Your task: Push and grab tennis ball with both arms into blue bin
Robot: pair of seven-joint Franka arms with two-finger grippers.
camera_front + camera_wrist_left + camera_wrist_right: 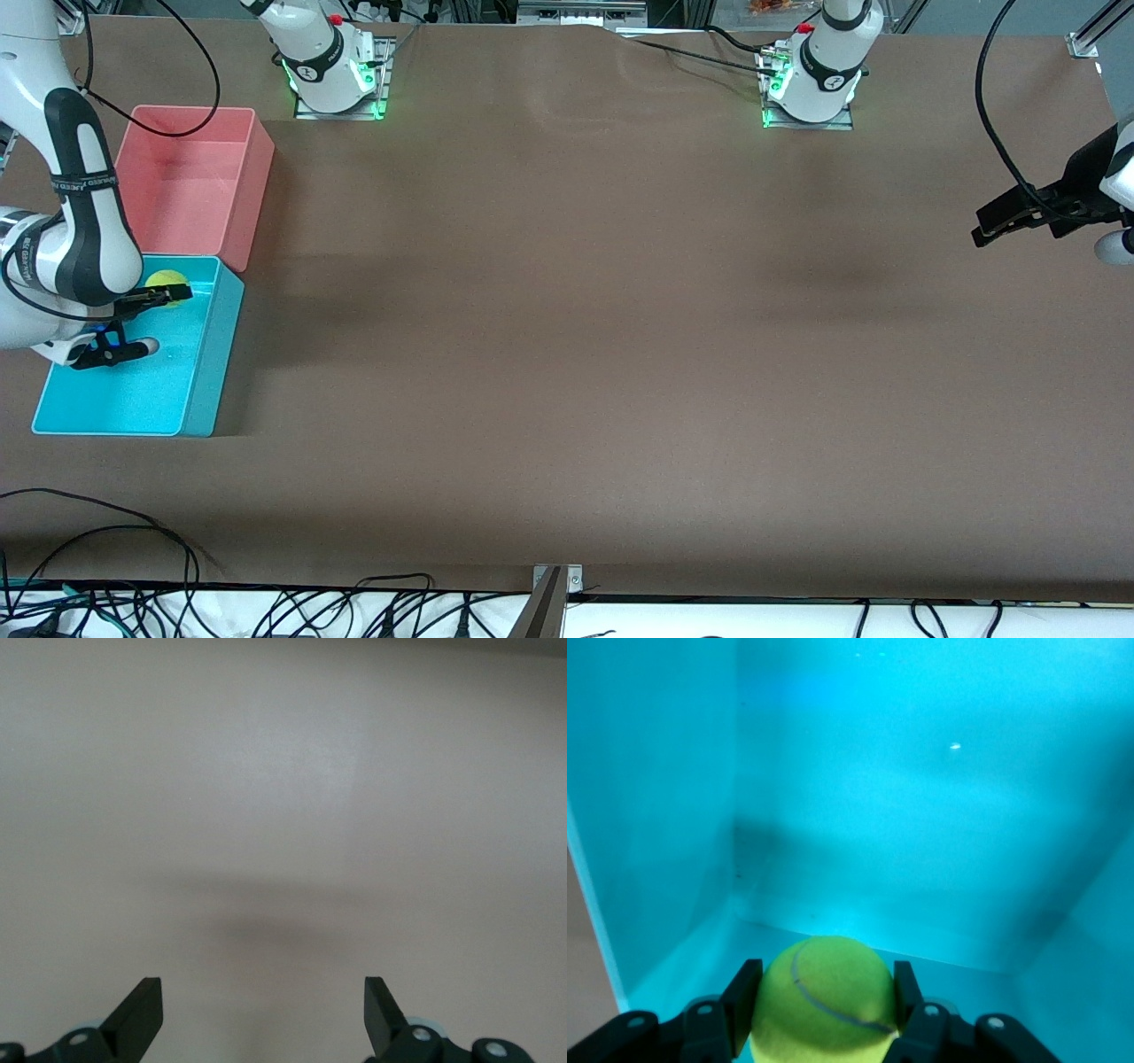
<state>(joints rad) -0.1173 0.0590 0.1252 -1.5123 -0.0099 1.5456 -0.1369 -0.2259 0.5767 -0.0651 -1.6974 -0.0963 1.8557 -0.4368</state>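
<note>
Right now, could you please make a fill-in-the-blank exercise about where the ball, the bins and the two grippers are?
1. The right gripper has its jaws shut on the ____.
2. It holds the tennis ball over the ____ bin.
3. The pink bin stands ____ from the front camera than the blue bin.
4. The left gripper waits over bare table, jaws ____.

Missing words: tennis ball; blue; farther; open

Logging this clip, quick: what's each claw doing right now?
Left claw: open, empty, waiting over bare table at its end.
Right claw: shut on the tennis ball, over the blue bin.
</note>
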